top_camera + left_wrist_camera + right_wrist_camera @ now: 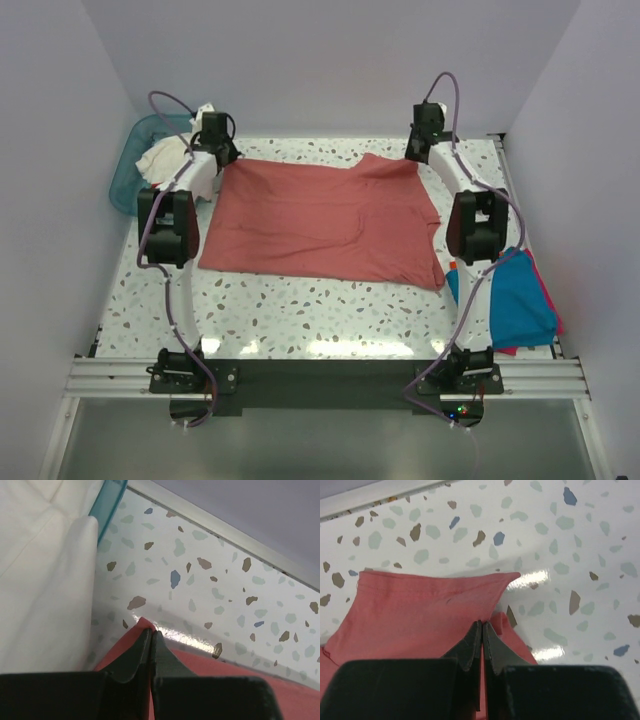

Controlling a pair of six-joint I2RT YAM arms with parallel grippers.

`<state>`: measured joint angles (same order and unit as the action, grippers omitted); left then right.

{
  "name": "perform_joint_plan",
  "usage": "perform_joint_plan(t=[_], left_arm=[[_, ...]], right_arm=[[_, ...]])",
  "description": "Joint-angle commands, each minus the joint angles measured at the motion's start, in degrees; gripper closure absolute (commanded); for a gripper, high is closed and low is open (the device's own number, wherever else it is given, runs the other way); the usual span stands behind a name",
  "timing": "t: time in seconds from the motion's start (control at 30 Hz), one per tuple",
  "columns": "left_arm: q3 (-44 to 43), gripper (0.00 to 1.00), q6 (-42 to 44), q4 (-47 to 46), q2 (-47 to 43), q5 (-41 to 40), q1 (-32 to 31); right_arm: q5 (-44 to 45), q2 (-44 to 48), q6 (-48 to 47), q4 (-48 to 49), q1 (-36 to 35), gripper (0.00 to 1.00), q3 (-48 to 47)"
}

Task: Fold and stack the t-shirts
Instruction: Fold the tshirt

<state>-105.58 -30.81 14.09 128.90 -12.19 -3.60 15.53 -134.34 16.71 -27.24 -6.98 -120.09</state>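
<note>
The salmon-red t-shirt [320, 220] lies spread across the table's middle. My left gripper [222, 158] is shut on its far left corner [142, 627], next to the basket. My right gripper [420, 150] is shut on the shirt's far right corner, held up off the table. A white t-shirt [168, 158] hangs over the teal basket's rim and fills the left of the left wrist view [40, 570]. Folded teal-blue [520, 300] and pinkish-red [549, 300] shirts lie stacked at the right edge, partly behind my right arm.
The teal plastic basket [135, 150] stands at the far left corner, its rim also in the left wrist view [107, 502]. The white walls close in the table on three sides. The speckled tabletop [320, 310] shows in front of the shirt.
</note>
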Motion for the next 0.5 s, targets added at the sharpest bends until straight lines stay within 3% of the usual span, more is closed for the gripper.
perform_joint_plan(t=[0.0,0.47], left_arm=[[2.9,1.00,0.9,-2.7,-4.9,-0.8,0.9],[20.1,1.00,-2.2,-2.8,-18.7,-1.3,1.4]], right_arm=[[1.3,10.8,1.4,4.7,0.6,1.00,7.2],[-1.2,32.8,8.2,8.1,0.0,1.00,36.9]])
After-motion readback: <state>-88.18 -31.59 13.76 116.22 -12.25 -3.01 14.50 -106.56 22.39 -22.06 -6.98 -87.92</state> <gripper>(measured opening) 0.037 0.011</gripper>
